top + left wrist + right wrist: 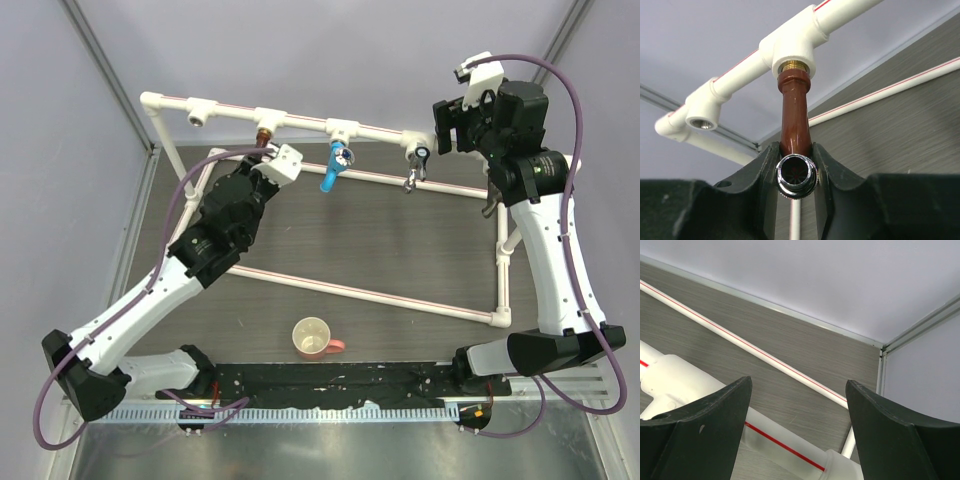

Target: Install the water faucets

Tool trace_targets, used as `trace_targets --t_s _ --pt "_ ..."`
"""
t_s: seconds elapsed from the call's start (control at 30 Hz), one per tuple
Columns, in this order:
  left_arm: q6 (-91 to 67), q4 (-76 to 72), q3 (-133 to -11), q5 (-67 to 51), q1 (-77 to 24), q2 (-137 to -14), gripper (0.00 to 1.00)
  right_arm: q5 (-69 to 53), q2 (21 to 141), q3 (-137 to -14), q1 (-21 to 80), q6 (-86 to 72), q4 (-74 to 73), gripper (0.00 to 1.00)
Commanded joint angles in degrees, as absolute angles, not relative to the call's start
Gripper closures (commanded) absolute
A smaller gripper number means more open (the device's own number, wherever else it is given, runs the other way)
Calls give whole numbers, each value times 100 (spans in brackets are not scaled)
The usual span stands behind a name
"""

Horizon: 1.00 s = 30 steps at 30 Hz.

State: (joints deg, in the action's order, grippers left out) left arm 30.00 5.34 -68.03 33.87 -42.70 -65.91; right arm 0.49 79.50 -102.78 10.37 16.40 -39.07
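Note:
The copper-coloured faucet (pixel 794 117) hangs from a white tee socket (pixel 792 47) on the raised pipe, its brass thread in the socket; in the top view it (pixel 264 136) sits just past my left wrist. My left gripper (pixel 796 172) is shut on it near its chrome spout end. A blue faucet (pixel 336 166) and a dark chrome faucet (pixel 416 168) hang from the tees to the right. My right gripper (pixel 798 390) is open and empty, above the right end of the pipe frame (pixel 462 122).
An empty tee socket (pixel 198 118) sits at the pipe's left end, also in the left wrist view (pixel 702 120). White pipe frame rails (pixel 350 290) cross the dark table. A cream cup (pixel 312 337) stands near the front edge. Walls close the back and sides.

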Motion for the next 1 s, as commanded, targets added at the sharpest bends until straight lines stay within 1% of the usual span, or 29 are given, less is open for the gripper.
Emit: trace_targets --t_s 0.0,0.07,0.1,0.23,0.27,0.37,0.47,0.5,0.53,0.6,0.73,0.87,0.97 --pt "4338 193 -6794 3287 -4508 -6653 78 -492 8007 -10134 1274 1529 -4526 17" --pt "4770 202 -6689 3392 -4640 -6680 80 -492 8016 -10134 1283 1538 -4526 17" --pt "5268 202 -6645 3453 -4693 -6706 80 -501 8016 -10134 1283 1538 -4526 17" --pt "6422 27 -6286 4032 -4913 -6934 80 -492 8016 -10125 1283 1538 -4526 17" --pt "6590 -139 -6206 4147 -4939 -6952 80 -492 8016 -10125 1292 1538 -4526 17" --pt "6750 -456 -6029 4315 -5010 -7040 77 -475 8024 -10125 1292 1538 -4526 17" --pt "6294 -449 -6091 4158 -5027 -6909 50 -466 8007 -10125 1283 1538 -4526 17" --pt "6180 -440 -6152 4114 -5019 -6865 28 -457 8007 -10125 1292 1538 -4518 17" --pt "5926 -422 -6187 4078 -5019 -6760 20 -448 8007 -10125 1292 1547 -4526 17" --pt "5626 -300 -6318 3964 -5019 -6654 10 -457 8007 -10125 1301 1538 -4526 17" --pt "4634 -18 -6530 3622 -5019 -6303 1 -457 8033 -10125 1301 1547 -4526 17" --pt "3396 219 -6688 3358 -5010 -5828 0 -448 8051 -10134 1301 1556 -4526 17" --pt "2148 308 -6689 2989 -4931 -5415 0 -439 8051 -10134 1301 1547 -4526 17"
